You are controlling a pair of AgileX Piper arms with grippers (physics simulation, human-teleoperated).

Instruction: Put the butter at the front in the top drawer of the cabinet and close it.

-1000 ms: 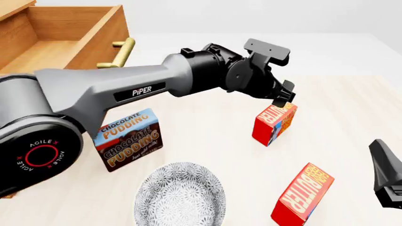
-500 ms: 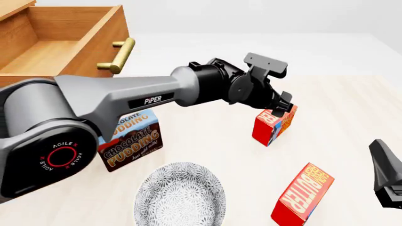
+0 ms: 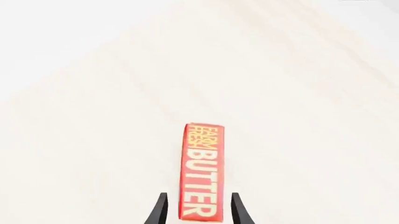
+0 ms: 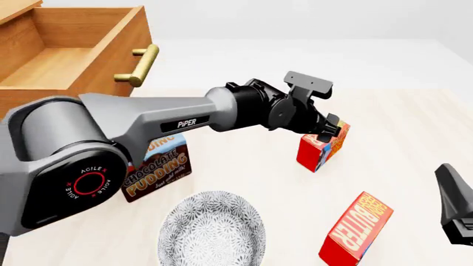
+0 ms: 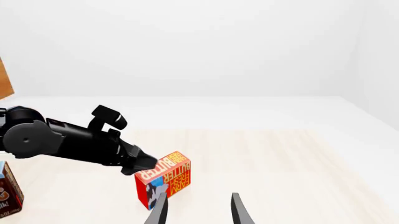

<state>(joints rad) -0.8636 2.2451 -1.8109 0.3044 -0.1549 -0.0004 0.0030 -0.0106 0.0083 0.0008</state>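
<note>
Left wrist view alone shows the left gripper [image 3: 197, 210] fingers [image 3: 160, 211] still above the red butter carton [image 3: 203, 171], gaps visible; right gripper [image 5: 197, 209] fingers spread, empty.

Red butter [image 4: 323, 147], yellow-orange lettering; speckled grey-white bowl [image 4: 212, 230]; brass handle [image 4: 139, 65].

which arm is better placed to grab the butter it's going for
Left. The left gripper is already above the far butter, fingers open, with the open top drawer on its side. The right gripper hangs back, open, off the carton.
</note>
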